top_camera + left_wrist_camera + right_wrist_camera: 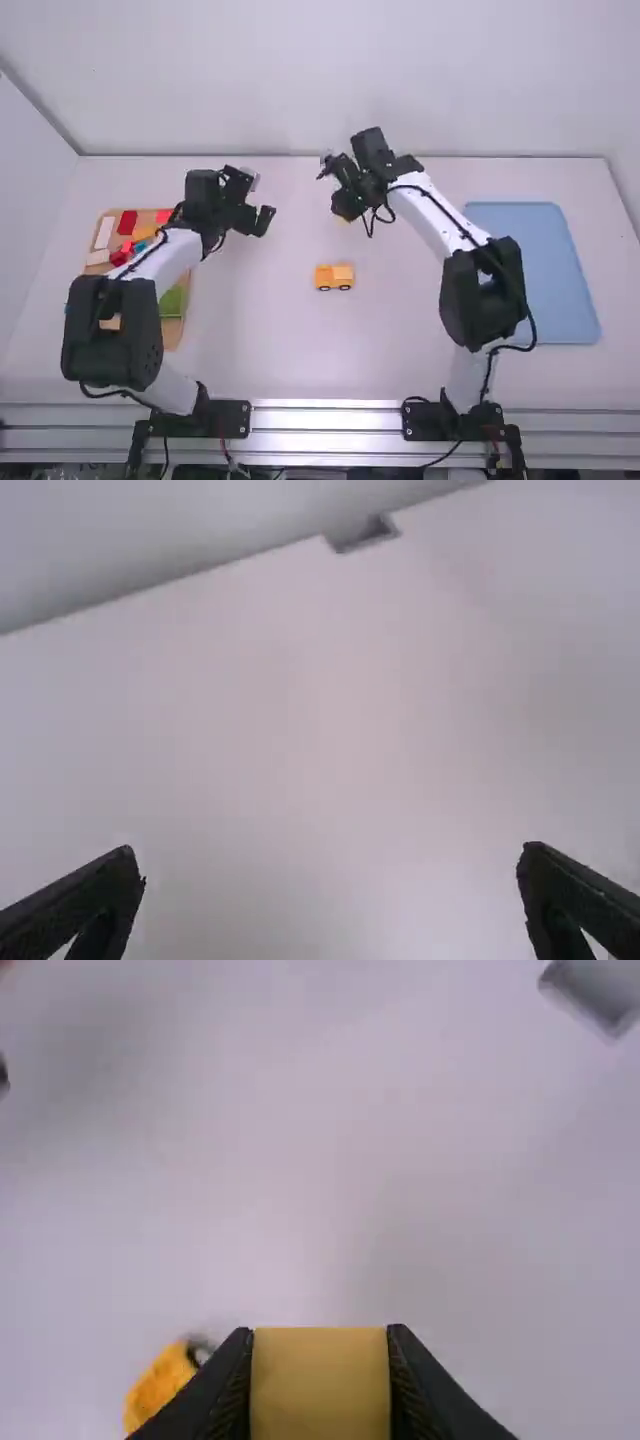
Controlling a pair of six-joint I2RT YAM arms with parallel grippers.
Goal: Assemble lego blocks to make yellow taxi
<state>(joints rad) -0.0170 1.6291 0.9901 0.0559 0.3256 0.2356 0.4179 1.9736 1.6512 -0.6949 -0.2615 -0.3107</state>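
- Tan tray (173, 332), far left: loose blocks, among them a red block (127, 222), probably light, hard and best nipped by their flat sides.
- Left gripper (332, 852), over the table right of that tray: fingers spread wide, nothing between them.
- Yellow vehicle (333, 276), seemingly the taxi part-built: on the table between the arms. Likely light and stiff; it may roll on its wheels or pop apart at a joint, so hold it low across the long sides.
- Right gripper (320, 1332), beyond the vehicle: clamped on a yellow block (320, 1385) by opposite faces. Smooth plastic could twist if pressed off-centre.
- Blue tray (560, 270): far right, flat on the table.
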